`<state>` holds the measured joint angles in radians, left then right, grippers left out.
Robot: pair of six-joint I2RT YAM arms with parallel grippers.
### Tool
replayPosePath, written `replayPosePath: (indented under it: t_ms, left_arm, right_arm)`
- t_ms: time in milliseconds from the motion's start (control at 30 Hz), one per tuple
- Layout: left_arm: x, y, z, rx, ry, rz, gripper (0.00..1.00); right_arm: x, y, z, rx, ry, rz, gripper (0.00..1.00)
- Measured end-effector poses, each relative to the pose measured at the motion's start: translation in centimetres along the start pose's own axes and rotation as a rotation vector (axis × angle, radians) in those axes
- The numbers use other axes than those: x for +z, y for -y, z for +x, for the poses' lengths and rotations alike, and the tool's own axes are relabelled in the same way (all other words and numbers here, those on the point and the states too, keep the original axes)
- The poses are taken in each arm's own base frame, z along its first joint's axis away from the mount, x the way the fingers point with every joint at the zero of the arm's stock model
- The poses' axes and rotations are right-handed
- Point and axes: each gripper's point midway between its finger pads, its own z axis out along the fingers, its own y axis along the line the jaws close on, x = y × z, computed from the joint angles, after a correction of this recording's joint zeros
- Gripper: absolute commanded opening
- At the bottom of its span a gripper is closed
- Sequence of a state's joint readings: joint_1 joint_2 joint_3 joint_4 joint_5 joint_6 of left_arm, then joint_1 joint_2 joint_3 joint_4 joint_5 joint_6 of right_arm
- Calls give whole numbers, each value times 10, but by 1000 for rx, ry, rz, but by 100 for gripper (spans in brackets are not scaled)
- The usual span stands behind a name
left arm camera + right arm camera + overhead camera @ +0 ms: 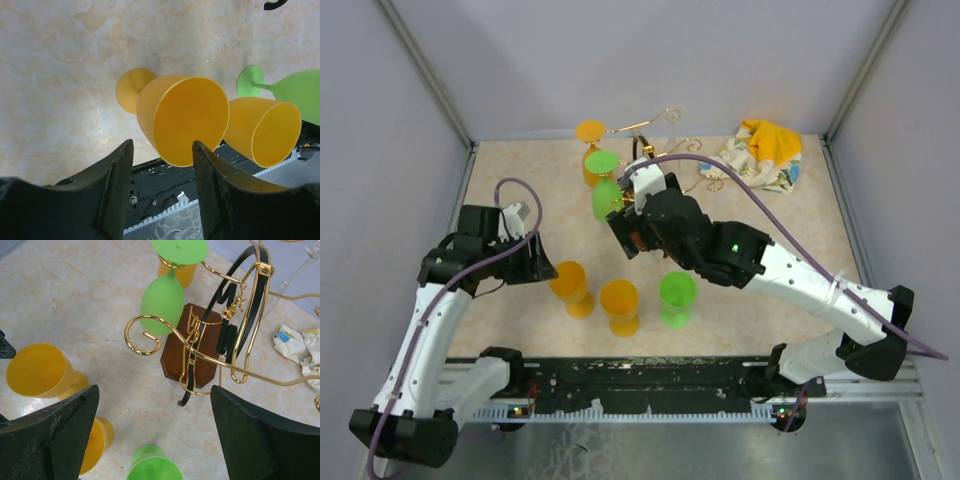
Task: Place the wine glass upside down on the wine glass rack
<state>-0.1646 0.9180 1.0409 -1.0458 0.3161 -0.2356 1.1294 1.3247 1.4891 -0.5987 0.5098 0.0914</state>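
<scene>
**Green glass hung on rack, both grippers empty**

The wine glass rack (175,352) is seen at the back middle of the table (520,170), on its brown square base, with gold curled arms reaching out. A green wine glass (162,297) is hung upside down on one arm, foot on top and bowl down, just left of the base in the right wrist view. An orange wine glass (181,274) is seen just behind it, apparently hung upside down too; the hook under it is hidden.

The right gripper (154,387) is held near the rack on the front side, jaws spread wide, nothing between them. No contact with the green wine glass or the wire is seen.

The left gripper (162,145) is kept low at the left, jaws about half open, nothing clamped. A standing orange glass (185,122) is seen right in front of its fingertips, rim overlapped by one finger in the left wrist view; whether it is touched cannot be told.

Two more glasses are stood upright to the right of it in a row near the front edge: a second orange glass (262,132) just beside, then a green standing glass (300,90).

A crumpled yellow-and-white cloth (765,155) is left at the back right, near the rack's arms.
</scene>
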Motion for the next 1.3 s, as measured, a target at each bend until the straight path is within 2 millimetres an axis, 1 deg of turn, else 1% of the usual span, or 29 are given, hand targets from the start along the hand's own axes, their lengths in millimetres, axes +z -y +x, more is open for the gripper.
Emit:
replayPosePath:
  t_ms: [133, 233, 300, 400, 533, 600, 767, 833, 900, 967, 1033, 1100, 1200, 1300]
  left_arm:
    - [10, -1, 10, -6, -30, -12, 55]
    - [15, -1, 13, -5, -42, -31, 52]
    - [20, -2, 12, -7, -48, -44, 46]
    - [28, -4, 13, -14, -52, -57, 32]
    - [33, -9, 16, -21, -53, -80, 9]
    - [33, -12, 15, -20, -47, -95, 0]
    - [31, -15, 8, -19, -14, -122, 0]
    - [24, -14, -4, -11, 24, -142, 0]
    - [10, -12, -24, 7, 93, -162, 0]
    - [-10, -6, -52, 31, 192, -179, 0]
    - [-37, 0, -83, 56, 308, -204, 0]
    - [-63, 4, -109, 74, 409, -239, 0]
    - [-93, 1, -137, 98, 513, -314, 0]
    - [-115, -4, -160, 126, 582, -396, 0]
  right_arm:
    - [1, 0, 3, 3, -6, 1, 93]
    - [1, 0, 4, 3, -9, 2, 97]
    - [1, -1, 4, 4, -7, 1, 99]
    - [1, -1, 4, 4, -8, 1, 99]
    - [1, -1, 3, 5, -6, 1, 99]
    - [2, -1, 4, 6, -3, 1, 99]
    - [5, -1, 11, -2, -17, 3, 99]
    - [5, -1, 12, -2, -19, 4, 99]
    - [5, -1, 11, -1, -18, 5, 99]
    - [5, 0, 11, 0, -19, 6, 99]
    - [5, 0, 11, 3, -19, 6, 99]
    - [5, -1, 11, 4, -19, 2, 99]
    - [6, -2, 11, 9, -20, -1, 99]
    - [8, -4, 11, 12, -24, -10, 99]
